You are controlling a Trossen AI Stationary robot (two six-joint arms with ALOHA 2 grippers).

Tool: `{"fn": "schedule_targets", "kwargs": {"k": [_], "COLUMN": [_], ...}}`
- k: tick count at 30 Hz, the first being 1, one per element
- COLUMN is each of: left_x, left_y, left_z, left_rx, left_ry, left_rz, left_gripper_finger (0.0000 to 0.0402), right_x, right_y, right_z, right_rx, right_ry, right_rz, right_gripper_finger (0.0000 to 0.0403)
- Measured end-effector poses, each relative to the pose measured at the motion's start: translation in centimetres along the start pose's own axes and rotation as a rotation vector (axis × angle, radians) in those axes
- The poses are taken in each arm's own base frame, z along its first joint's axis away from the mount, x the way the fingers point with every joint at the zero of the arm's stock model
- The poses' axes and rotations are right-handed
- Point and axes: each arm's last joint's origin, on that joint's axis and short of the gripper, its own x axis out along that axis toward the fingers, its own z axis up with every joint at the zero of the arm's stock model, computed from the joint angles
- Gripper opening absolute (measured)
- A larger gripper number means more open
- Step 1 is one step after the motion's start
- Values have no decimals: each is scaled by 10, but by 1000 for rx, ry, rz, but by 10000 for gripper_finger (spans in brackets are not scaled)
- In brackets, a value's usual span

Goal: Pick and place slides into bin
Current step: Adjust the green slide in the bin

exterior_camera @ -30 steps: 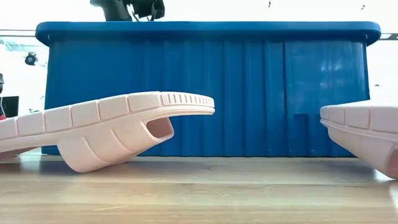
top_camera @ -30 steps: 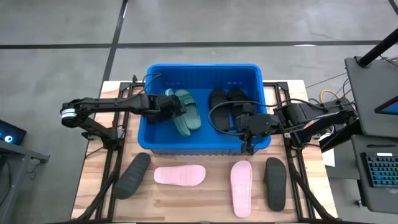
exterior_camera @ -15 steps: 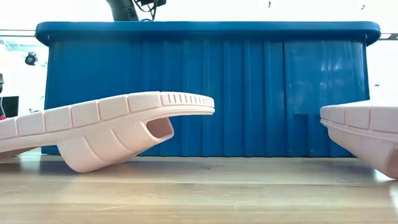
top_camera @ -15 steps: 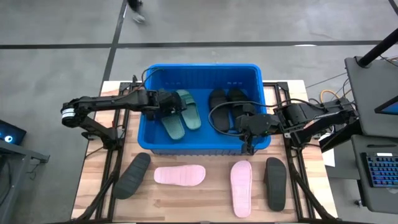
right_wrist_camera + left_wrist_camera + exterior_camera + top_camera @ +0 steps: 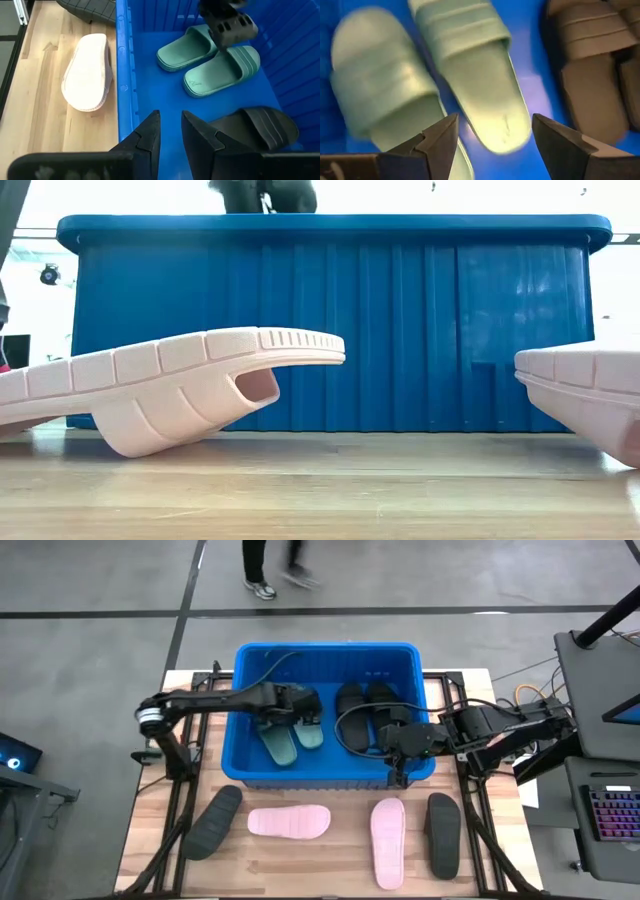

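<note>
The blue bin [image 5: 256, 772] stands at the table's far middle. In it lie two green slides [image 5: 280, 740] [image 5: 308, 722] and two black slides [image 5: 352, 715] [image 5: 385, 708], soles down on the bin floor. My left gripper [image 5: 492, 145] hovers open and empty above the green slides [image 5: 480, 90] [image 5: 380, 100]; in the high view it is at the far ends of the green slides [image 5: 300, 702]. My right gripper [image 5: 170, 135] hangs over the bin's near right part [image 5: 393, 745], its fingers a narrow gap apart, empty. Two pink slides [image 5: 289, 822] [image 5: 388, 842] and two charcoal slides [image 5: 212, 822] [image 5: 443, 834] lie on the table.
The four slides on the table lie in a row between the bin's near wall and the table's near edge. In the low view the pink slides [image 5: 170, 390] [image 5: 585, 400] stand before the bin's ribbed wall [image 5: 330, 320]. A person walks on the floor beyond the table's far edge [image 5: 270, 565].
My left gripper has gone toward the table's right, from the bin's left part to above the green slides. One green slide has shifted toward the bin's near wall and now lies apart from the other, askew beside it.
</note>
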Motion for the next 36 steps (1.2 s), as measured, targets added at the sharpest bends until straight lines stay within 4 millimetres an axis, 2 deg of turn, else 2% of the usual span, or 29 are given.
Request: {"fn": "schedule_targets", "kwargs": {"k": [5, 10, 13, 20, 28, 36], "left_x": [6, 3, 5, 20, 36, 60], "left_y": [-29, -41, -42, -37, -30, -31], "left_z": [10, 17, 24, 41, 57, 55], "left_rx": [299, 644, 771, 924, 1017, 1082], "left_ry": [-8, -21, -30, 29, 87, 149], "left_rz": [-6, 101, 145, 159, 163, 176], "left_gripper_finger": [237, 237, 237, 237, 237, 237], "right_x": [0, -1, -2, -2, -2, -2], "right_y": [0, 0, -1, 0, 0, 0], "right_z": [0, 0, 0, -1, -1, 0], "right_rx": [23, 49, 76, 149, 208, 262], "right_ry": [2, 2, -1, 5, 5, 0], "right_rz": [0, 0, 1, 23, 23, 20], "right_gripper_finger": [68, 68, 68, 68, 68, 68]}}
